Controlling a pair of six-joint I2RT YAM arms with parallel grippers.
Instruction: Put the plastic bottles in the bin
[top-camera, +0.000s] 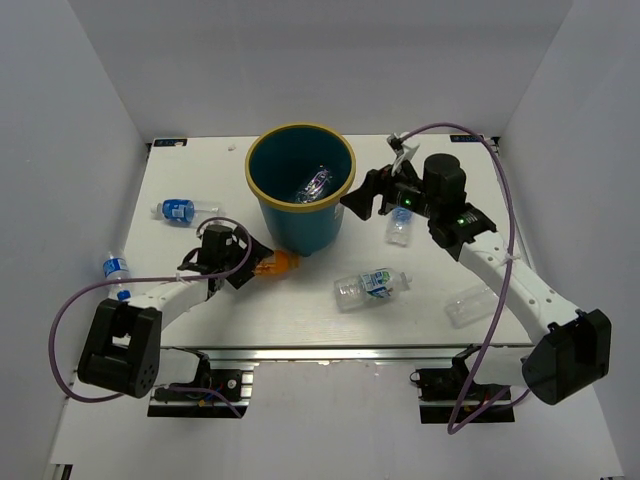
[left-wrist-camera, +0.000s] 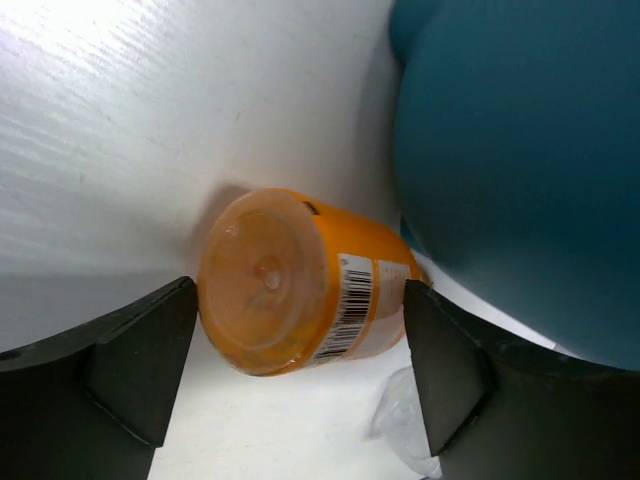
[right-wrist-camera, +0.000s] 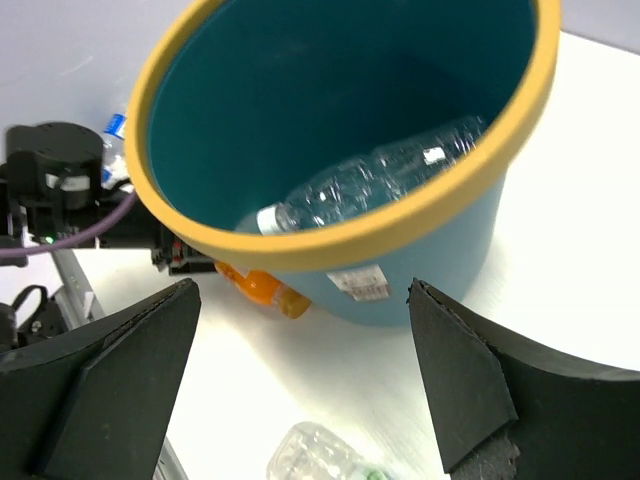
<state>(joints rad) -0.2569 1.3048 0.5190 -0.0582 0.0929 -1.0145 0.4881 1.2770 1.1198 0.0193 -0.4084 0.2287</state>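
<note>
The teal bin (top-camera: 322, 228) with a yellow-tan rim stands at the middle back, with one clear bottle (top-camera: 315, 185) inside. The short orange bottle (top-camera: 278, 264) lies on its side against the bin's foot. My left gripper (top-camera: 256, 262) is open, with its fingers (left-wrist-camera: 140, 360) close on either side of the orange bottle (left-wrist-camera: 300, 285), which rests on the table. My right gripper (top-camera: 362, 200) is open and empty, held just right of the bin's rim (right-wrist-camera: 350, 235). The right wrist view shows the bottle in the bin (right-wrist-camera: 370, 185) and the orange bottle (right-wrist-camera: 262, 288) below.
More bottles lie on the table: a blue-label one (top-camera: 178, 210) at back left, another (top-camera: 115, 268) at the left edge, a green-label one (top-camera: 372, 284) in the middle, a clear one (top-camera: 470, 303) at right, and one (top-camera: 399, 228) under my right arm.
</note>
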